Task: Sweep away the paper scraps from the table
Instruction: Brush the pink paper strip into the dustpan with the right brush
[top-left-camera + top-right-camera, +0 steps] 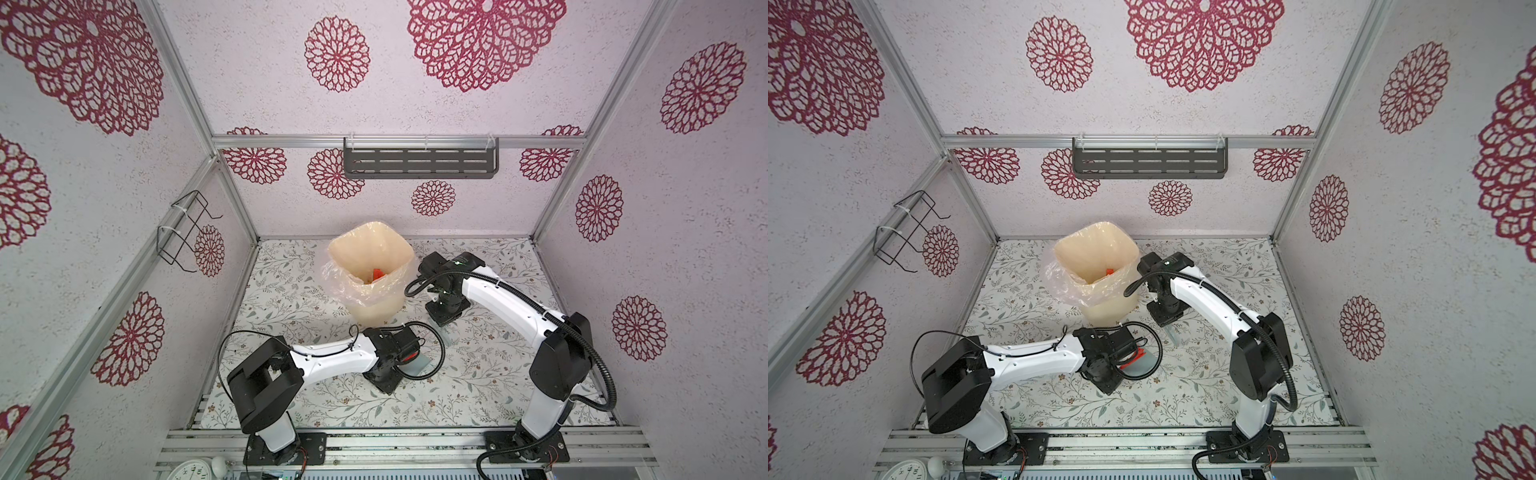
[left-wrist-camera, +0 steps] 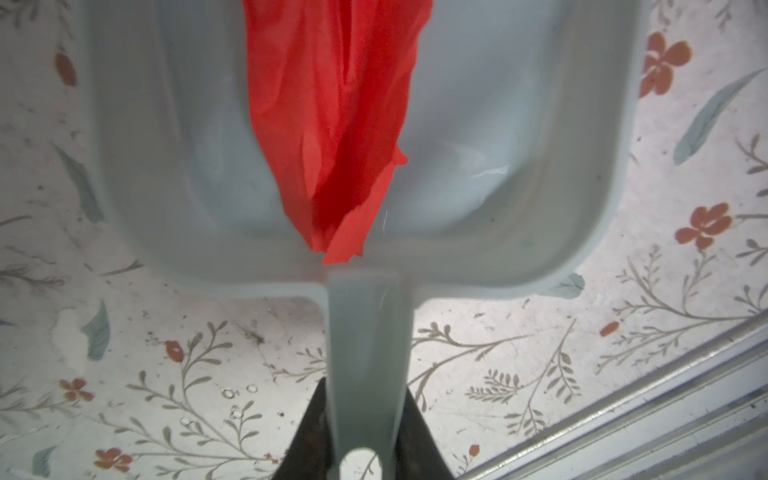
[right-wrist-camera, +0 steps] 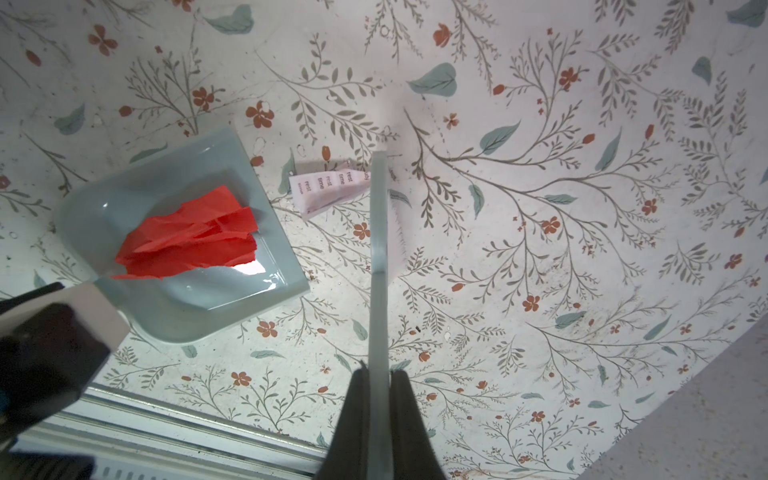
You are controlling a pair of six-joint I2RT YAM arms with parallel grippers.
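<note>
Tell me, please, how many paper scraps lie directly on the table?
1: a white printed scrap on the table, beside the brush held by the right gripper, near the dustpan. Red paper lies in the dustpan; more may hide under the arms.

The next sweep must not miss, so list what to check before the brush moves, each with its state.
1. left gripper shut on the dustpan handle: ok.
2. right gripper shut on the brush handle: ok.
3. red scrap inside the dustpan: ok.
4. white printed scrap on the table, between the brush and the dustpan's open lip: ok.
5. dustpan lip flat on the table: cannot tell.
</note>
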